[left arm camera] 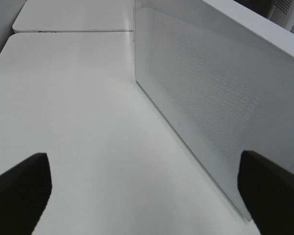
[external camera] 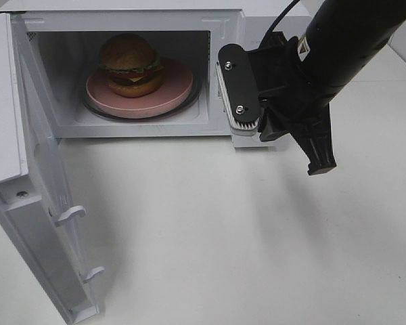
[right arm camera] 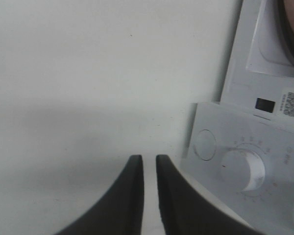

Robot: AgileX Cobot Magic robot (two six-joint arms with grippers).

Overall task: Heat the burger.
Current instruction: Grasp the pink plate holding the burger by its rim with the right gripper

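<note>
The burger sits on a pink plate inside the white microwave, whose door hangs wide open on the left. My right gripper points down in front of the microwave's right side, its black fingers slightly apart with nothing between them. In the right wrist view that gripper hovers over the table beside the control panel's dial. My left gripper is open wide and empty, facing the door's meshed outer face. The exterior view does not show it.
A white table stretches in front of the microwave. The open door swings out toward the front left edge. The right arm covers the control panel in the exterior view. A round button sits next to the dial.
</note>
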